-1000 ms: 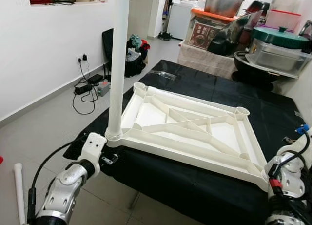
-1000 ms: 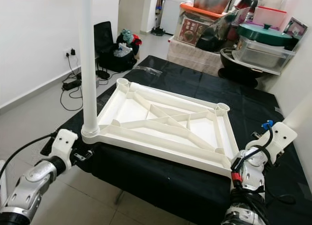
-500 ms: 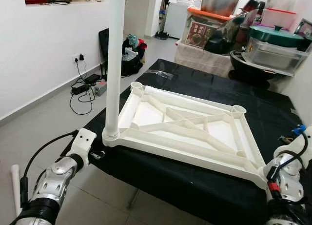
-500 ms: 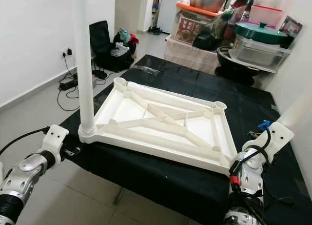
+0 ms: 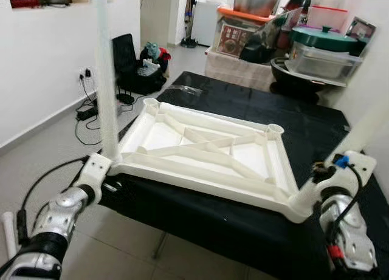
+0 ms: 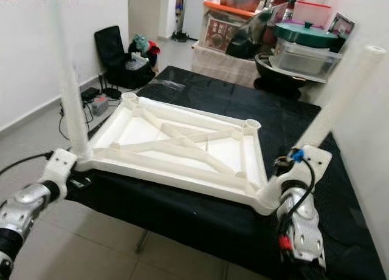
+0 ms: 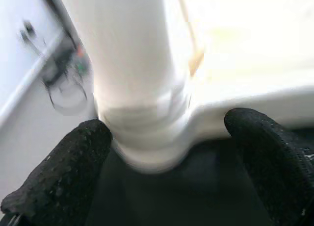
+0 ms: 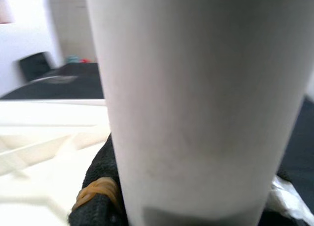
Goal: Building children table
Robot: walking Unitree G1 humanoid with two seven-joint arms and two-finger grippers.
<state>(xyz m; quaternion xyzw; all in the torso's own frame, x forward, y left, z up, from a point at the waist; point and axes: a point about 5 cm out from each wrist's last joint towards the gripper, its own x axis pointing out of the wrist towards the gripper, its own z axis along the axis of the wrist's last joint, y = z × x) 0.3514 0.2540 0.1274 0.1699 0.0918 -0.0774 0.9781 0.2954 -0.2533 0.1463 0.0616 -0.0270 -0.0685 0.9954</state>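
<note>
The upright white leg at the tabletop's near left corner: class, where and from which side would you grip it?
Grip the upright white leg low, just above its socket in the tabletop, coming from the open floor side. The shaft is round and bare there, and the left gripper already straddles that base with fingers apart.

No text, label, brand or number can be read in any of the views. The printed box (image 5: 234, 40) at the back of the room carries a picture with markings, but they are too small and blurred to make out
</note>
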